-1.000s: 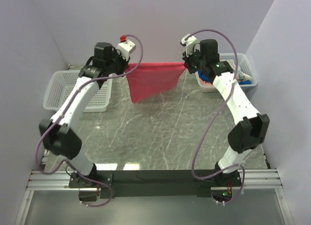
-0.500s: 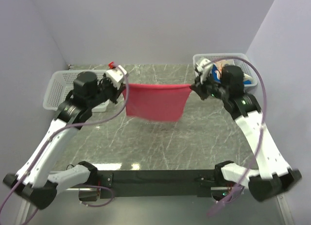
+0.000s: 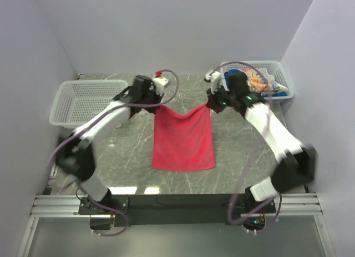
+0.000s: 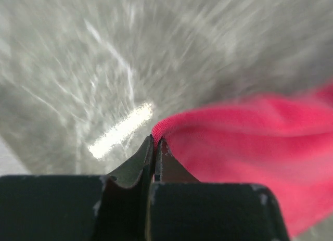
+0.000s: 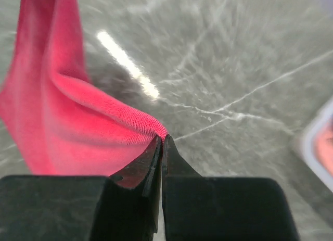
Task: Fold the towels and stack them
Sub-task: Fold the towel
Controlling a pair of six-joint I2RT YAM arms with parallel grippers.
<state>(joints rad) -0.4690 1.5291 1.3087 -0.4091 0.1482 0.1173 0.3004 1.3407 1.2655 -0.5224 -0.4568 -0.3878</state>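
A pink-red towel is held spread over the grey marbled table, its two far corners lifted. My left gripper is shut on the far left corner; in the left wrist view the cloth runs off to the right. My right gripper is shut on the far right corner; in the right wrist view the cloth hangs to the left. More towels, orange, blue and salmon, fill the basket at the back right.
A white mesh basket stands at the back left with nothing in it. Another white mesh basket stands at the back right against the wall. The black rail runs along the table's near edge.
Both grippers have come down and closer together, and the towel that hung stretched between them now slants down over the table, its near edge towards the arm bases.
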